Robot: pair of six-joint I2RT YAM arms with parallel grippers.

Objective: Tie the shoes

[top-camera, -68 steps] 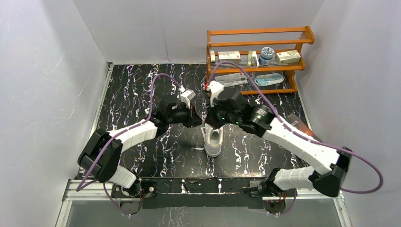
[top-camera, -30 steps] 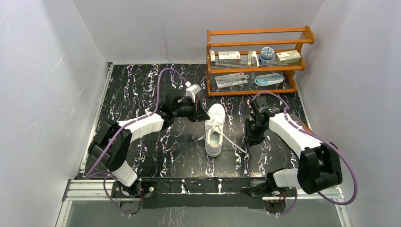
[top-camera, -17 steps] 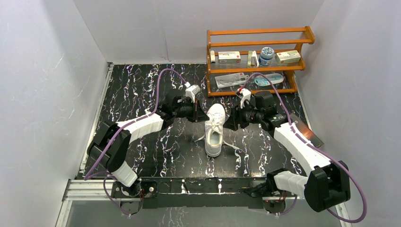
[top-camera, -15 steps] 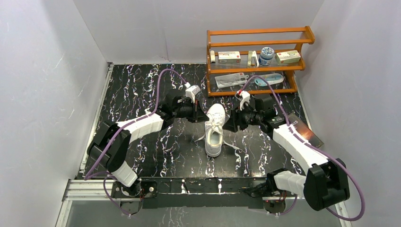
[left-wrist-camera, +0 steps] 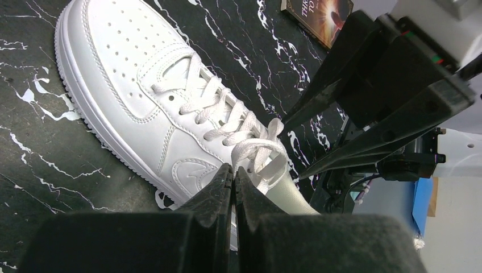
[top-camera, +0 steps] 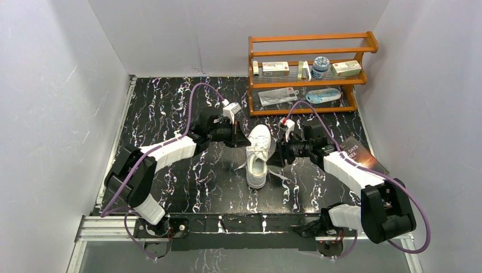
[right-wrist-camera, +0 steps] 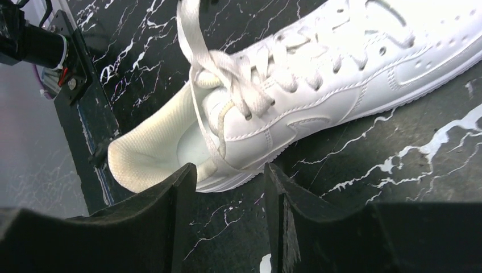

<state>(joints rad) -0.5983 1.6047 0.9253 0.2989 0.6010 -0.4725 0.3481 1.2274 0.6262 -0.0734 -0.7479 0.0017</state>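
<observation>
The white shoe lies mid-table, toe toward the back wall, with its laces crossed at the tongue. One loose lace end trails to its right and another to its left. My left gripper is shut, its tips over the shoe's laces where a lace loop starts; no lace shows between the tips. My right gripper is open and low by the right side of the shoe, with a thin lace and the shoe's edge between its fingers. A lace runs up out of that view.
A wooden shelf with boxes and a jar stands at the back right. A dark book lies on the table right of the right arm. White walls close in the left, back and right.
The right arm swung in from the right side of the table and came down beside the shoe, its jaws open. The left gripper and the shoe stayed put.
</observation>
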